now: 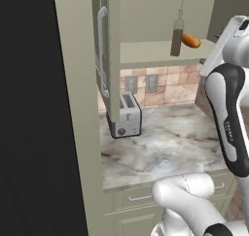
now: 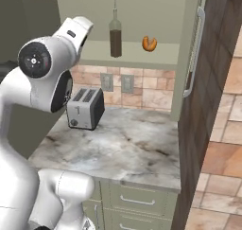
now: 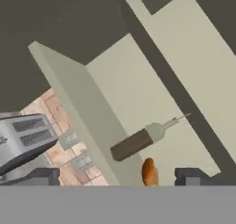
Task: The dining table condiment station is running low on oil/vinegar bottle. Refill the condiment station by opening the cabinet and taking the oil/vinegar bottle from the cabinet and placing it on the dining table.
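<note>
Item: slim straight-sided oil/vinegar bottle [image 2: 115, 37], dark brown below, clear above, long thin neck; upright on the open sage-green wall cabinet's [image 2: 189, 58] shelf, top centre of the right base view, near an orange roundish item [image 2: 149, 43]. I judge it light, rigid, slick and tippy, best pinched around the brown body. My gripper [image 3: 115, 178] stands wide open, empty, short of it.

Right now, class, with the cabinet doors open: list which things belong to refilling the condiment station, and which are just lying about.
Belongs to the job:
oil/vinegar bottle
cabinet
tool, open

Just lying about:
toaster
orange food item beside the bottle
wall outlets
marble counter
</note>
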You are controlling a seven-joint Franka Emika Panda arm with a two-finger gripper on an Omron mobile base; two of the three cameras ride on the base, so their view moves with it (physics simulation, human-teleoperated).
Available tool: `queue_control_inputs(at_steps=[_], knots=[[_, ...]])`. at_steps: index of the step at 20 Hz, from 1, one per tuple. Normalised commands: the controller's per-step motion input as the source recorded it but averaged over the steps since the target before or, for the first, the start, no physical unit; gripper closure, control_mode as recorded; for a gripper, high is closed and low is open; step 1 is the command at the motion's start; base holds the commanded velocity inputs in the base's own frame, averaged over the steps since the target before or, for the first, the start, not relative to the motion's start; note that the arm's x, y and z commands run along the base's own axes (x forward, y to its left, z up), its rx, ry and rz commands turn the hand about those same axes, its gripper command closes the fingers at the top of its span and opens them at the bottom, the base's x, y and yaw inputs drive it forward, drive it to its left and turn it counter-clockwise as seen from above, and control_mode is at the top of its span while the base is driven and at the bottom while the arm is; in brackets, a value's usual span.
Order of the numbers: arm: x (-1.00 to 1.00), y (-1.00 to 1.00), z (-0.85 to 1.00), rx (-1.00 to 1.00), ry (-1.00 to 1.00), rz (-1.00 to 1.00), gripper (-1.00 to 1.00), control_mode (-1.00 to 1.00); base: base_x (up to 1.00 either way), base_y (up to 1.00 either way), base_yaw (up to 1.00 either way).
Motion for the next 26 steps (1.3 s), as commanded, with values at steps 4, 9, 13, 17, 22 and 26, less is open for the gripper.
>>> queue_control_inputs(at_steps=[4,9,13,17,22,26], knots=[[0.21,-0.42,0.0,0.75,0.35,-0.25,-1.0,-1.0,0.0,0.0,0.0],[0.26,-0.29,-0.03,0.8,0.21,-0.27,-1.0,-1.0,0.0,0.0,0.0],[0.31,-0.12,-0.04,0.76,0.05,-0.3,-1.0,-1.0,0.0,0.0,0.0],[0.36,0.0,0.0,0.62,0.0,-0.28,-1.0,-1.0,0.0,0.0,0.0],[0.25,0.0,0.0,0.2,0.0,-0.16,-1.0,-1.0,0.0,0.0,0.0],[0.12,0.11,-0.04,0.0,-0.07,-0.03,-1.0,-1.0,0.0,0.0,0.0]])
